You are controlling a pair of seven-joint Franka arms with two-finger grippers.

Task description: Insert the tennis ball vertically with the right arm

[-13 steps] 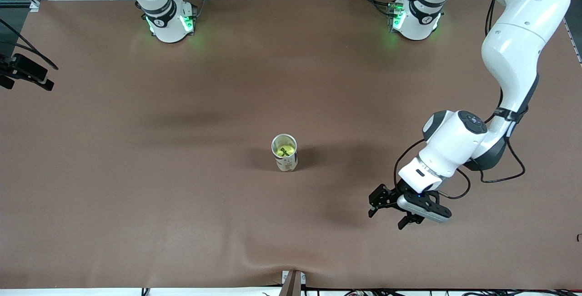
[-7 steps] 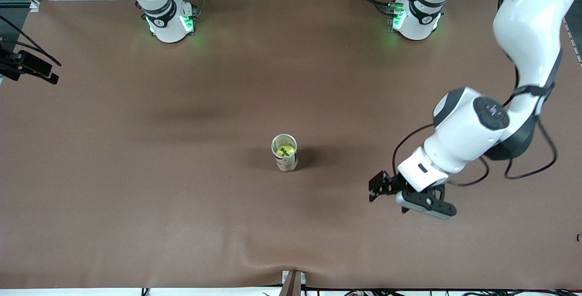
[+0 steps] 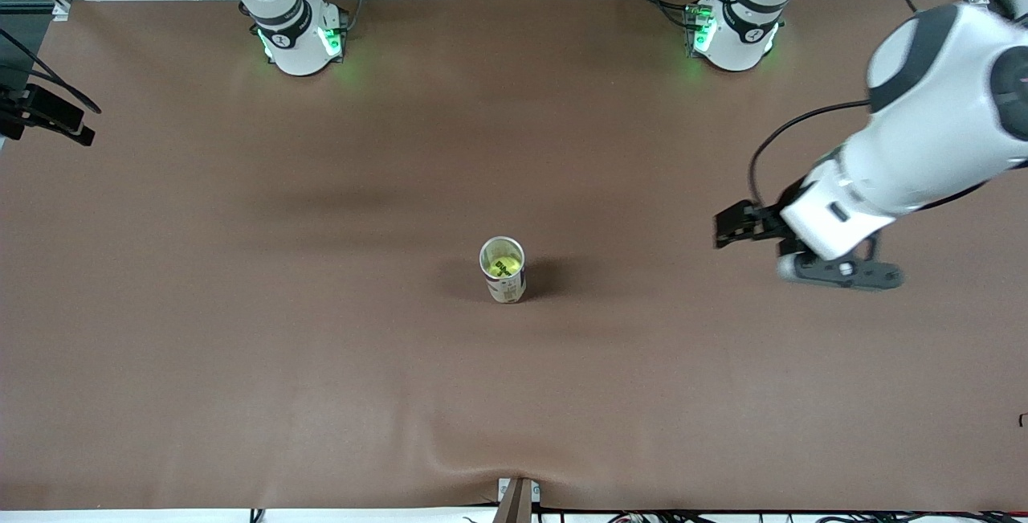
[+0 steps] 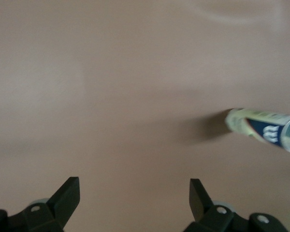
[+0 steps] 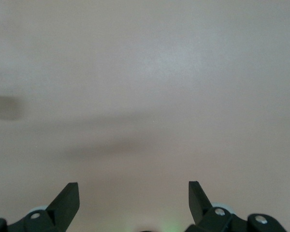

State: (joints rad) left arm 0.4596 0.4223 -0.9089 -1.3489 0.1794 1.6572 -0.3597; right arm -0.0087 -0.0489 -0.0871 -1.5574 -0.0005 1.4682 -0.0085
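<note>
On the brown worktop (image 3: 241, 306) a tennis ball (image 3: 501, 267) sits inside an upright can (image 3: 503, 270), while the left end effector (image 3: 743, 227) and the right end effector (image 5: 134, 203) hang spread and empty.

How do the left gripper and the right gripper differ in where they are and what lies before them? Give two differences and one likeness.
The left gripper hangs over the mat toward the left arm's end of the table; the right gripper is at the table's edge at the right arm's end. The left gripper's wrist view shows the can; the right gripper's shows only bare mat. Both are open and hold nothing.
</note>
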